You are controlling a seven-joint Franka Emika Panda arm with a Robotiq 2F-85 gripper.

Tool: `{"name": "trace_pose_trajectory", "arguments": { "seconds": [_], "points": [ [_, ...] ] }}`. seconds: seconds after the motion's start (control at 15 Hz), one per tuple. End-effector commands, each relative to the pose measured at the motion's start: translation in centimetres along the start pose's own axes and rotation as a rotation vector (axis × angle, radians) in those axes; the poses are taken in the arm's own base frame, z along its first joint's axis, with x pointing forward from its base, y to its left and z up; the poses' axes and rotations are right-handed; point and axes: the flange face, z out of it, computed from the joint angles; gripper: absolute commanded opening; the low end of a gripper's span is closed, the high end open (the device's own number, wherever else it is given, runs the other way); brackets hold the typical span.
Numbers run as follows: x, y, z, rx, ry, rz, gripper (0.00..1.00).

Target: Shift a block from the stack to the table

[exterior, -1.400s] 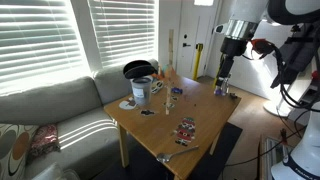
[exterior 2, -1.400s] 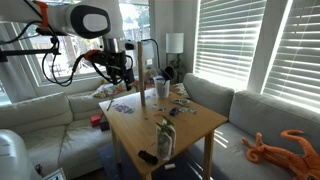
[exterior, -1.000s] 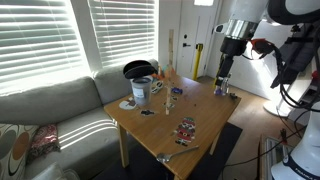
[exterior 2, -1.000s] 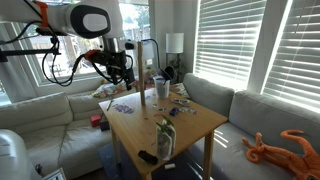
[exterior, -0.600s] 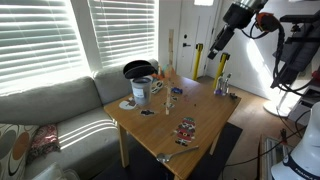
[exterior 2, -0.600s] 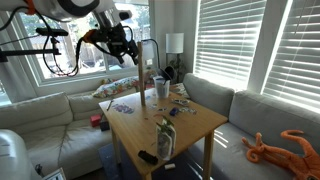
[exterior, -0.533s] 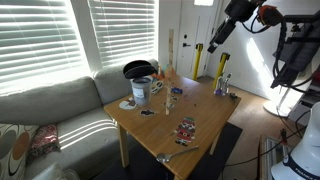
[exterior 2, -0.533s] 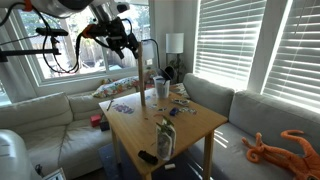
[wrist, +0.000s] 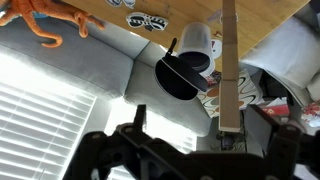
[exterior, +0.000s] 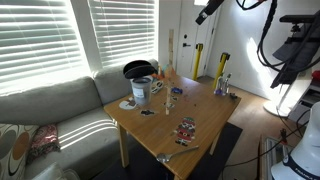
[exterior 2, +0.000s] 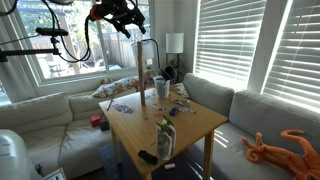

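Hovers high above cup with fingers spread. Upright on counter, just beside cup: block stack. Also beside cup: black bowl, interior dark. Cannot tell contents of either.

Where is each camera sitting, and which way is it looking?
An exterior view: off a corner of the table, facing the sofa and blinds; the end effector shows up top.
An exterior view: off another table corner, facing the windows; the arm crosses the top.
Wrist view: high up, looking down on the black bowl; end effector along the bottom.
Shared: all three show the table.
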Motion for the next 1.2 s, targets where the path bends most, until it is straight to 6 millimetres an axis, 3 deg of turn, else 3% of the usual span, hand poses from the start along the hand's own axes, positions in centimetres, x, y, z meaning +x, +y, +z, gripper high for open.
{"name": "trace_pose_trajectory", "arguments": {
  "seconds": [0.0,0.47,1.13],
  "points": [
    [0.2,0.0,0.1,0.0,-0.002,0.0,1.0],
    [2.9,-1.0,0.8,0.128,-0.136,0.052,1.0],
    [8.2,-1.6,4.9,0.247,-0.171,0.027,0.98]
  ]
}}
